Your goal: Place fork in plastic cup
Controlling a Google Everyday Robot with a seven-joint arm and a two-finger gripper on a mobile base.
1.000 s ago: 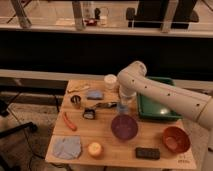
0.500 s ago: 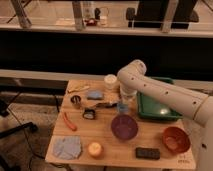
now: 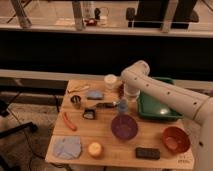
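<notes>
Wooden table [image 3: 102, 132] stands before a dark low wall, with a glazed partition and posts above; grey floor lies to its left. The arm reaches in from the right, over the green tray [image 3: 159, 107], and the gripper [image 3: 122, 106] hangs low at mid-table, just behind the purple bowl [image 3: 124, 127]. Whether it is open or closed cannot be told. The fork [image 3: 104, 105] lies flat just beside the gripper on its left; contact cannot be confirmed. The white cup [image 3: 110, 80] stands at the rear edge, apart from the fork. The blue cloth [image 3: 67, 147] sits at the front left corner, the orange bowl [image 3: 176, 139] at the front right, and the dark block [image 3: 147, 153] near the front edge. The orange-red stick [image 3: 69, 121] lies near the left edge. Bare wood shows between the stick and the purple bowl.
</notes>
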